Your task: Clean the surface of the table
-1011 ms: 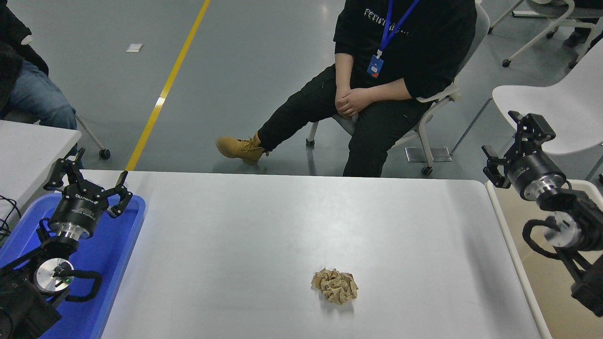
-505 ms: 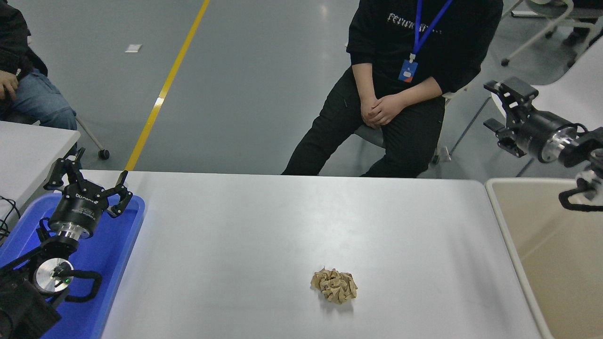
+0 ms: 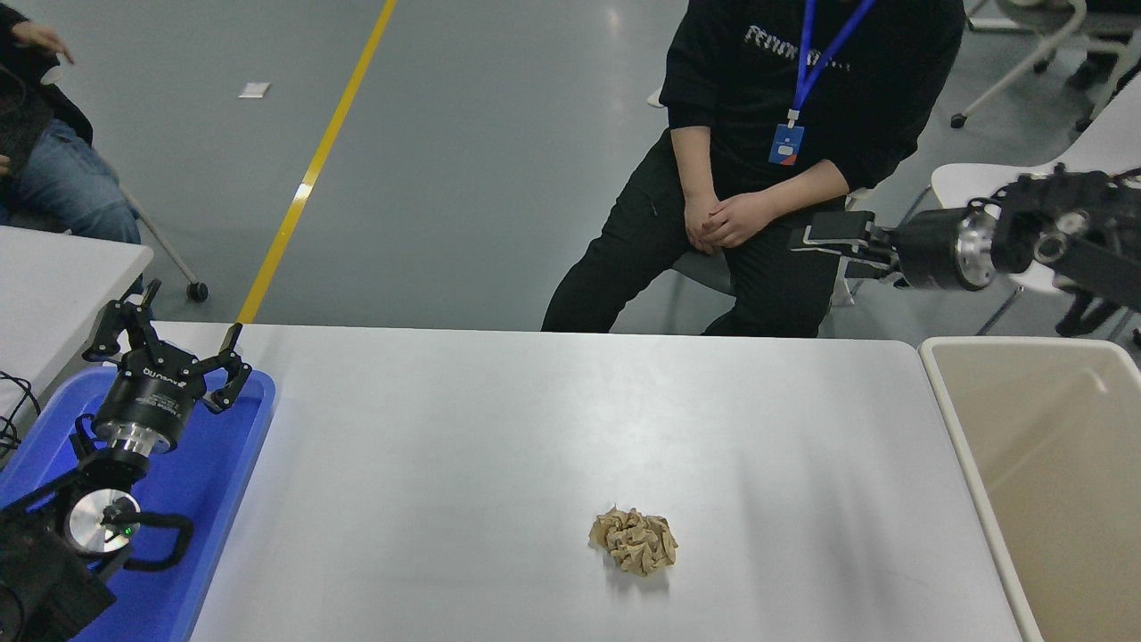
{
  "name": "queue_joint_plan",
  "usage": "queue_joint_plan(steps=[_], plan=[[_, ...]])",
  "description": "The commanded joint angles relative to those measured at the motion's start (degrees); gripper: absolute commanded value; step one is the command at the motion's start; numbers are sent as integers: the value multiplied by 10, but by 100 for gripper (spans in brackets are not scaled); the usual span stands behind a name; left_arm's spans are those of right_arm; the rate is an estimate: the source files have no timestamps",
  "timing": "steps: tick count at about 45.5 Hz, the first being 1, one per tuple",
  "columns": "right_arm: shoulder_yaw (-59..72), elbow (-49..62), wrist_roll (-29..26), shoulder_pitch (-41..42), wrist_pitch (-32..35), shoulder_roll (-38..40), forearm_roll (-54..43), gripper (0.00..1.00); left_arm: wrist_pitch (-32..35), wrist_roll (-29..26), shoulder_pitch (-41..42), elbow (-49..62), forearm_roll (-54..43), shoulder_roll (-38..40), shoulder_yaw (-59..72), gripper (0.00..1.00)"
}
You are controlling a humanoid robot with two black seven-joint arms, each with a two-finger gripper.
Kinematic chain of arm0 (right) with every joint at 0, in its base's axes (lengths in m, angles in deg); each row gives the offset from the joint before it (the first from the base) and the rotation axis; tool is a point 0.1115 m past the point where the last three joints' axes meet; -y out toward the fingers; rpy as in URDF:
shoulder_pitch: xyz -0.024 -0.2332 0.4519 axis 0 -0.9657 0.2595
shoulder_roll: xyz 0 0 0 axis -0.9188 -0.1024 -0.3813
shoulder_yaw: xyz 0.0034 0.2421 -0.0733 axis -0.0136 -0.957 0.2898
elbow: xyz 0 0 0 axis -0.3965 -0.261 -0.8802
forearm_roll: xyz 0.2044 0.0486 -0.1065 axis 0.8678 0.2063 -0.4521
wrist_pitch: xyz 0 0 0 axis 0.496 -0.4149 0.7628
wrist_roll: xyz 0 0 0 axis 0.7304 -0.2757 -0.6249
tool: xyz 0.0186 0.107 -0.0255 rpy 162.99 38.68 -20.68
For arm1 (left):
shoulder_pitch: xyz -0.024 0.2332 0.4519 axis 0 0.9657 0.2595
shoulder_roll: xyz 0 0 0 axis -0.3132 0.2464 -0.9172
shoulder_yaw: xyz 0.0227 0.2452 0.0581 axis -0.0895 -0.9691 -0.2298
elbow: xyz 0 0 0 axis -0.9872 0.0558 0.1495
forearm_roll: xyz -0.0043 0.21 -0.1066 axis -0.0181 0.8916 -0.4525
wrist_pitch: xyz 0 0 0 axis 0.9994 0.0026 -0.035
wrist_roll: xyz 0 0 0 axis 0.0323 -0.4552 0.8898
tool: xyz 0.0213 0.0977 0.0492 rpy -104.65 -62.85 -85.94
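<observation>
Nearest you, a crumpled tan paper wad [image 3: 633,541] lies on the table surface [image 3: 499,428], right of centre. Judged light, soft and crushable; pinch it across its creased middle. The tabletop is smooth, glossy, likely slippery. Left gripper [image 3: 169,343] is parked over the blue tray [image 3: 241,446], fingers spread. Farther off, right gripper [image 3: 829,236] hangs beyond the far edge; its finger state cannot be determined.

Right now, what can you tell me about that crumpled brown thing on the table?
The paper ball is a light brown, scrunched wad with many sharp folds and creases. It looks like thin paper or a napkin. It lies alone on the white table, near the front edge and a bit right of the middle, casting a small shadow. Nothing else touches it; both grippers are far away.
</observation>
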Motion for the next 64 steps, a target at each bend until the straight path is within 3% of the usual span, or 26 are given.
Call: queue_joint_plan(steps=[1,14,22,37,64], plan=[[72,-34,6,52,22,-86,-102,99,0,0,0,0,0,0,-1,100],[151,-51,11,62,23,-197,-157,99,0,0,0,0,0,0,-1,100],[167,-129,14,71,30,-226,-158,99,0,0,0,0,0,0,0,100],[170,-115,16,41,37,-299,-159,99,0,0,0,0,0,0,0,100],[170,0,16,-74,29,-299,-181,99,0,0,0,0,0,1,0,100]])
